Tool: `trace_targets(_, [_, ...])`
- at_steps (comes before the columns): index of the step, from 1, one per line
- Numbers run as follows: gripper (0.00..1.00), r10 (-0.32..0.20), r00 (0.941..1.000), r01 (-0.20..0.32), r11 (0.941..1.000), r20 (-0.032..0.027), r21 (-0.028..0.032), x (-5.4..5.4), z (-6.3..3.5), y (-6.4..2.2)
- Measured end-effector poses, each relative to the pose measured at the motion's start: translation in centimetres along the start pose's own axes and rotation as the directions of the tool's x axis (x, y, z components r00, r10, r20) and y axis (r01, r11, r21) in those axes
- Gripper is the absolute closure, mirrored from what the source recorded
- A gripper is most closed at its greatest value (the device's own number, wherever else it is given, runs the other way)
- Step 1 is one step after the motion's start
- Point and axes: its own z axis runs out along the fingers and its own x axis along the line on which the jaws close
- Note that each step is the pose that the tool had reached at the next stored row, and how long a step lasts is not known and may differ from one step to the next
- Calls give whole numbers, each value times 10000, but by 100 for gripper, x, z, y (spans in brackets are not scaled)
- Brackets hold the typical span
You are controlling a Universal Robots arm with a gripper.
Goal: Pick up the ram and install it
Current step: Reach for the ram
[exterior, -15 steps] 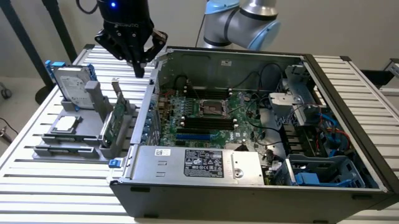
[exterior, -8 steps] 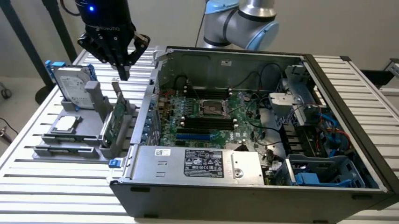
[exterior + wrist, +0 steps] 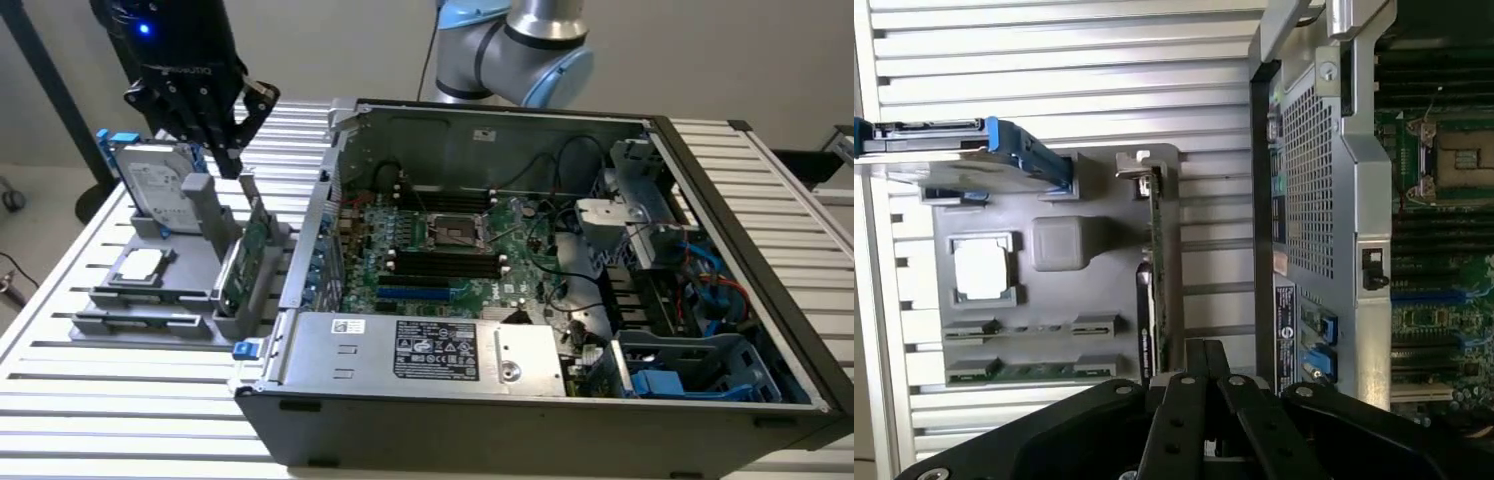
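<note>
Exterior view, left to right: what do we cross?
Hard drive in its blue bracket → green expansion card → side wall of the open computer case → CPU socket → blue drive cage.

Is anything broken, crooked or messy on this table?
Nothing stands out. The hard drive, the square chip, the green card and the ram all sit neatly in their places in the gray holder. The computer case lies open, but nothing looks broken or spilled.
</note>
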Motion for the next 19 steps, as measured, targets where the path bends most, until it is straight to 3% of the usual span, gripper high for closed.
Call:
trace_targets(11, [89,-2,10000,2,10000,-4,73,501,112,-47])
trace_targets(19, [89,-3,10000,3,10000,-11,91,865,213,-86])
